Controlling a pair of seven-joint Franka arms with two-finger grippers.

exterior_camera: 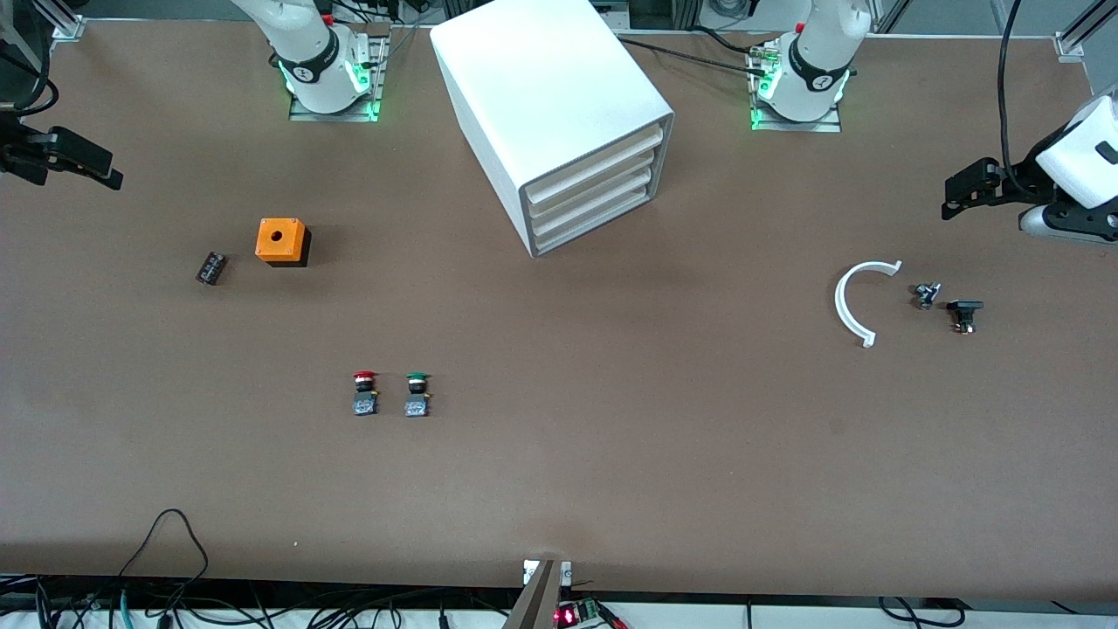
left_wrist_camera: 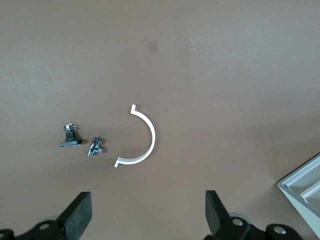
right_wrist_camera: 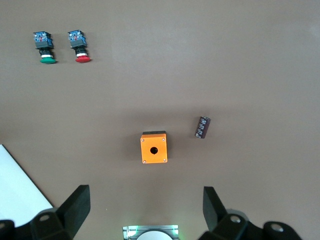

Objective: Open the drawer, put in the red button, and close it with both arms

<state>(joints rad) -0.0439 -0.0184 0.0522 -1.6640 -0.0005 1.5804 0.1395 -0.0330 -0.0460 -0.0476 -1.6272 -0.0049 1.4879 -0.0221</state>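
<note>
The white cabinet (exterior_camera: 559, 114) stands between the arm bases. Its lowermost drawer (exterior_camera: 594, 225) is shut, level with the fronts above it. The red button (exterior_camera: 365, 393) stands on the table nearer to the front camera, beside the green button (exterior_camera: 417, 395). It also shows in the right wrist view (right_wrist_camera: 80, 47). My right gripper (exterior_camera: 96, 168) is open and empty, up over the right arm's end of the table; its fingers (right_wrist_camera: 75, 205) are wide apart. My left gripper (exterior_camera: 956, 194) is open and empty over the left arm's end; its fingers (left_wrist_camera: 80, 215) are wide apart.
An orange box (exterior_camera: 281, 241) with a hole in its top and a small black part (exterior_camera: 210, 267) lie toward the right arm's end. A white arc (exterior_camera: 852, 301) and two small metal parts (exterior_camera: 926, 294), (exterior_camera: 964, 314) lie toward the left arm's end. Cables run along the front edge.
</note>
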